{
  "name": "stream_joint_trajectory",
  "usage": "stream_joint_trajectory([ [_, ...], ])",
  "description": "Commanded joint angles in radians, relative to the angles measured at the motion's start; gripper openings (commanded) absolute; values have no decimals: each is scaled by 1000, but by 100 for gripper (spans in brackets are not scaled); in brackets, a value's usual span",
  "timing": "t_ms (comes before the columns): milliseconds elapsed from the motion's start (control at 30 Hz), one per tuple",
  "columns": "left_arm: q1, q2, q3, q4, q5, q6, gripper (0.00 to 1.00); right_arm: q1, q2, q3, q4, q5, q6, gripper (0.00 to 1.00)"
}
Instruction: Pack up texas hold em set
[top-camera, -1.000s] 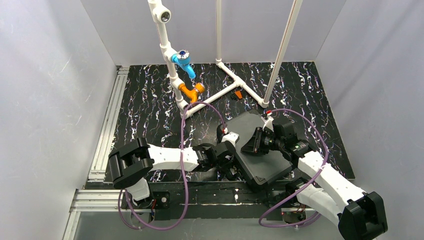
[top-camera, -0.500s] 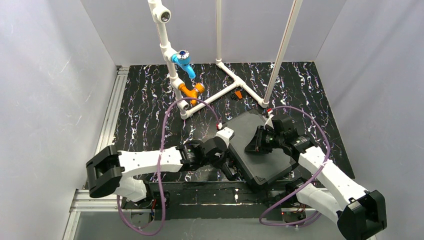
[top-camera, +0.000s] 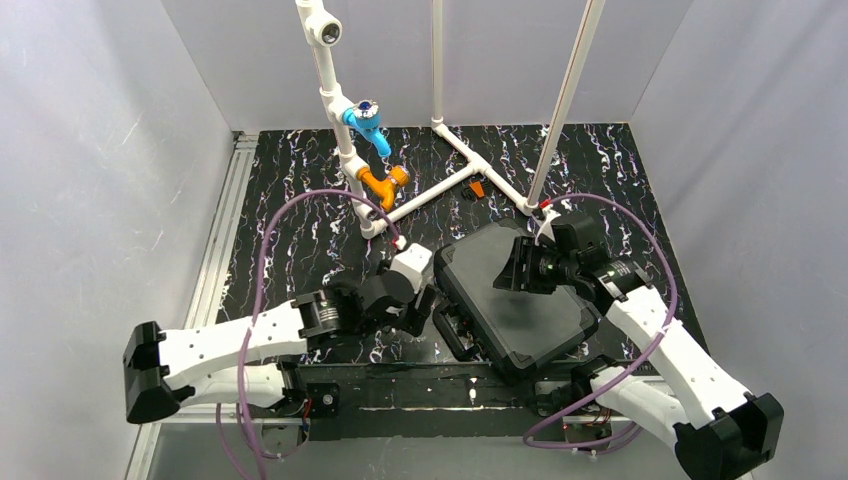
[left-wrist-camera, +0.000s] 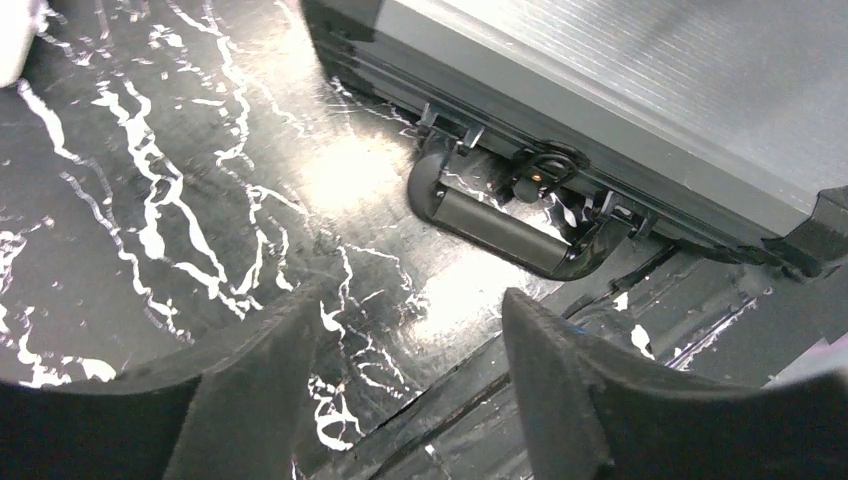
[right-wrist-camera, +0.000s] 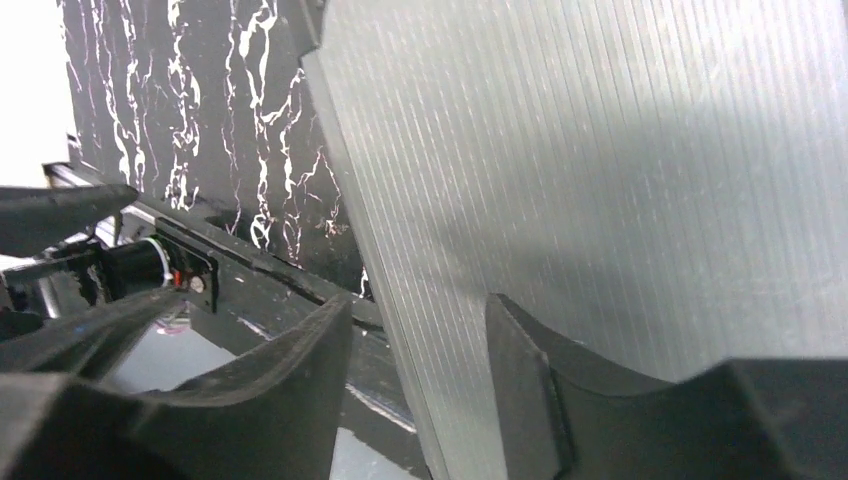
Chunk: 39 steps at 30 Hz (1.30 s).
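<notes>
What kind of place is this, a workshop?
Probably a robot test booth in a lab: plain grey walls box in a marbled black table, a left arm and right arm are bolted at its near edge, and a white pipe frame stands at the back.

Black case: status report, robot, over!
Left tool open, facing handle of black hard plastic case. Right tool open over its ridged lid, shut. White pipe frame stands behind.

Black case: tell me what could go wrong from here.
The case sits with a corner at the near edge of the table; a push from the right gripper above its lid might slide it off. I cannot tell whether the latches beside the handle are fastened; lifting there might open it.
</notes>
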Motion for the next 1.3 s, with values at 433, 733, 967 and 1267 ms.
stream_joint_trajectory([
  [433, 2, -358, 85, -465, -349, 55, 96, 0, -128, 173, 19, 140, -81, 98],
  [733, 2, -443, 30, -504, -548, 112, 98, 0, -227, 175, 67, 297, -86, 98],
  [967, 2, -401, 15, -483, -567, 128, 98, 0, -279, 135, 106, 352, -63, 98],
  [1267, 14, -397, 15, -483, -565, 128, 98, 0, -305, 112, 135, 390, -44, 98],
])
